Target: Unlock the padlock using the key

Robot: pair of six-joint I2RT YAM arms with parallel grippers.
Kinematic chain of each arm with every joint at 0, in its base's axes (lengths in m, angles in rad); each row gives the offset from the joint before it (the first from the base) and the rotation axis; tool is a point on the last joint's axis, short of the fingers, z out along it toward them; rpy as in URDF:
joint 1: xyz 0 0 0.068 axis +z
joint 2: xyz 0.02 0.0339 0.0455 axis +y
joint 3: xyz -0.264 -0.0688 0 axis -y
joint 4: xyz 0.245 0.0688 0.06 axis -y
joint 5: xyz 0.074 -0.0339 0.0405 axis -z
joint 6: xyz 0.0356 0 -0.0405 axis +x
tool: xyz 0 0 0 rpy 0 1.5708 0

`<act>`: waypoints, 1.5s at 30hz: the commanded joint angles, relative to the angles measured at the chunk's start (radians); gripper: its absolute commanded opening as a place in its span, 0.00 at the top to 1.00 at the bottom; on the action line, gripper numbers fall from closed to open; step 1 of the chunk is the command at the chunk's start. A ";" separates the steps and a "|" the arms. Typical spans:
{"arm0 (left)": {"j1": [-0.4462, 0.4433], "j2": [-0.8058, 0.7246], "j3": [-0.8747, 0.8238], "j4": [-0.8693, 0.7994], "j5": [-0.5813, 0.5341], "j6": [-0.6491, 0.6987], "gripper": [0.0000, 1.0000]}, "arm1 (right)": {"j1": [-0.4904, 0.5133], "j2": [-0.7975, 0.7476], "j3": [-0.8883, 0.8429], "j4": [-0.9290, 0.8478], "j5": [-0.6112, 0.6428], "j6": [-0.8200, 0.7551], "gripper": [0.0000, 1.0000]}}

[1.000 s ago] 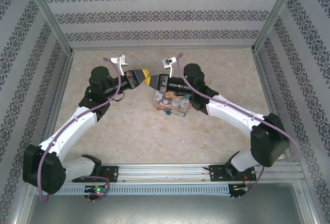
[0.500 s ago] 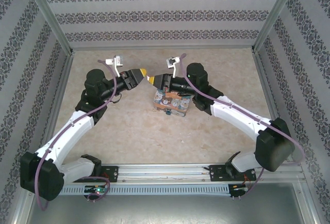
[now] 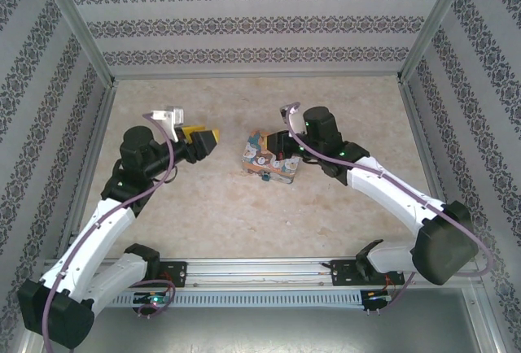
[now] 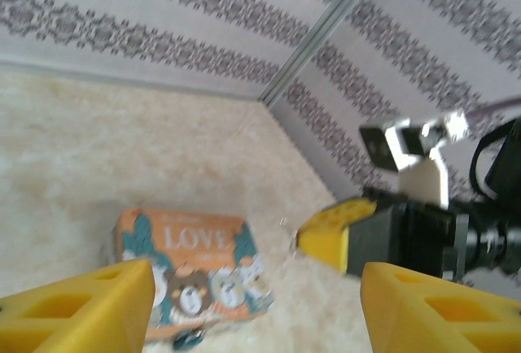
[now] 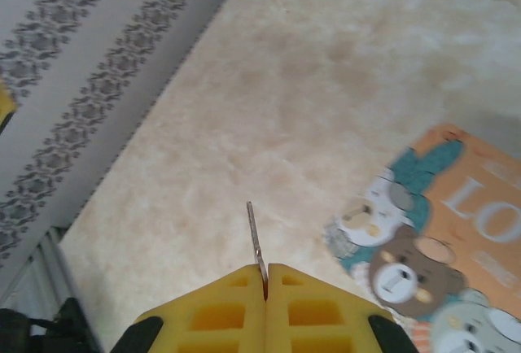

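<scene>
Your right tool (image 5: 266,278) has its yellow fingers pressed together on the key (image 5: 256,239). The key's thin metal blade sticks straight out past the tips. This tool hangs near the far-left corner of the LOVE tin (image 3: 269,161), with the blade over bare tabletop (image 3: 203,198). Your left tool (image 4: 256,304) is off to the tin's left, its fingers well apart and holding nothing.

The padlock (image 4: 189,337) is the tiny blue-teal thing hanging on the tin's clasp, on the side that faces the arm bases. Its keyhole is too small to make out.

As I judge it, the step in hand is bringing lock and key together. The key is ready, but the lock hangs from the clasp, so a push from the blade would likely just swing it.

- **Grasp:** Bring your left tool down at the tin's near edge. Close on the padlock's body, not its thin shackle, and leave the keyhole end clear.
- **Clearance:** Watch that a finger does not catch the tin's wall as you close.
- **Presentation:** Hold the lock steady on the clasp and turn the keyhole toward the right tool.
- **Insertion:** Line the blade up with the slot before you advance, and go slowly. The grip on the key is narrow, so it may twist between the fingers.
- **Turn:** Rotate only once the key is fully seated.
</scene>
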 commanded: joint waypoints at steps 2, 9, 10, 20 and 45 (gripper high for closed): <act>0.007 -0.013 -0.074 -0.065 0.015 0.117 0.33 | -0.078 0.024 -0.078 0.065 -0.092 0.053 1.00; -0.054 0.029 -0.203 0.053 0.007 0.172 0.29 | -0.113 0.126 -0.140 0.200 -0.148 0.128 1.00; -0.062 0.040 -0.212 0.066 0.011 0.178 0.28 | -0.115 0.137 -0.144 0.208 -0.147 0.131 1.00; -0.134 0.161 -0.264 0.171 -0.010 0.217 0.27 | -0.132 0.237 -0.156 0.247 -0.143 0.149 1.00; -0.271 0.483 -0.210 0.350 -0.034 0.205 0.30 | -0.137 0.375 -0.237 0.371 -0.194 0.168 1.00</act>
